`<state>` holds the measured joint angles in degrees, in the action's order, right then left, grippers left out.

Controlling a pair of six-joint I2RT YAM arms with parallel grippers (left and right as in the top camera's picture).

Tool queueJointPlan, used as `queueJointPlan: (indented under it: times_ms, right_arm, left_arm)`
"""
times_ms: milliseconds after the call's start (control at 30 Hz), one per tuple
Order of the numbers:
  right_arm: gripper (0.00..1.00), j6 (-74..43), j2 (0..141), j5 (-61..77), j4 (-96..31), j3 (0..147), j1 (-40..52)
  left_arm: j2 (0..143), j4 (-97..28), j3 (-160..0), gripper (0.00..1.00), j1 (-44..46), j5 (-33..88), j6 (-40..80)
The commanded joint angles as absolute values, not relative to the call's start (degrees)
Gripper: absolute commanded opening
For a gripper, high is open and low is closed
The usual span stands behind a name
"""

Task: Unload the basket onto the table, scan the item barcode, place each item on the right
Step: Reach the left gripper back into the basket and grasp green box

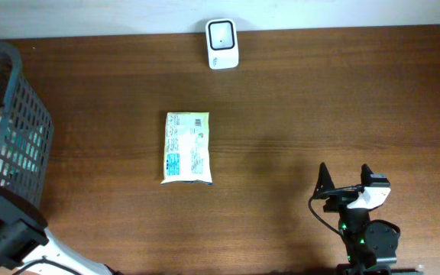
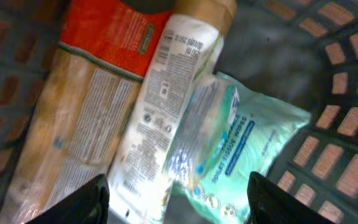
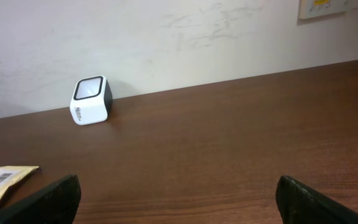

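Left fingers point(image 2: 98, 199) apart over teal wipes pack point(image 2: 247, 137) in grey mesh basket point(image 1: 21, 114), right fingers point(image 3: 316, 199) wide open above brown table point(image 1: 281, 114)

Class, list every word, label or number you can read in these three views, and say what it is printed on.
"TISSUE WIPES", blurred, so unsure: on the teal pack in the basket.
Too blurred to read: fine print on the white pack and the red pack.
Too small to read: print and barcode on the packet; side logo on the scanner.
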<state>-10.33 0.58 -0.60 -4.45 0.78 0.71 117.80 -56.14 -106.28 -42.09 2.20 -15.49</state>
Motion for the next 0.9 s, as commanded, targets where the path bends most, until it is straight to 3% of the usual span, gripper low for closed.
queueJointPlan:
  times_ms: [0, 167, 233, 300, 467, 667, 800, 867]
  right_arm:
    - [0.99, -10.1, 0.3, -0.7, -4.6, 0.3, 1.1]
    - [0.99, -10.1, 0.3, -0.7, -4.6, 0.3, 1.1]
    - [0.99, -10.1, 0.3, -0.7, -4.6, 0.3, 1.1]
    - [0.99, -10.1, 0.3, -0.7, -4.6, 0.3, 1.1]
    - [0.99, -10.1, 0.3, -0.7, -4.6, 0.3, 1.1]
    - [0.99, -10.1, 0.3, -0.7, -4.6, 0.3, 1.1]
    - [0.99, -10.1, 0.3, -0.7, -4.6, 0.3, 1.1]
    - [0.99, -10.1, 0.3, -0.7, -4.6, 0.3, 1.1]
  left_arm:
    - [121.8, -53.1, -104.0, 0.69, -42.2, 4.1, -17.9]
    - [126.5, -49.8, -104.0, 0.64, -41.9, 4.3, -17.9]
    - [127.1, -49.2, -104.0, 0.49, -41.7, 4.3, -17.9]
    - [127.1, -48.4, -104.1, 0.25, -41.6, 4.3, -17.9]
    - [126.8, -48.2, -104.7, 0.06, -41.1, 5.2, -17.0]
    - [124.3, -48.9, -105.5, 0.00, -39.4, 5.1, -16.3]
    - [123.4, -50.1, -105.5, 0.09, -39.1, 5.1, -16.3]
    - [123.5, -50.6, -105.3, 0.00, -39.1, 5.2, -16.3]
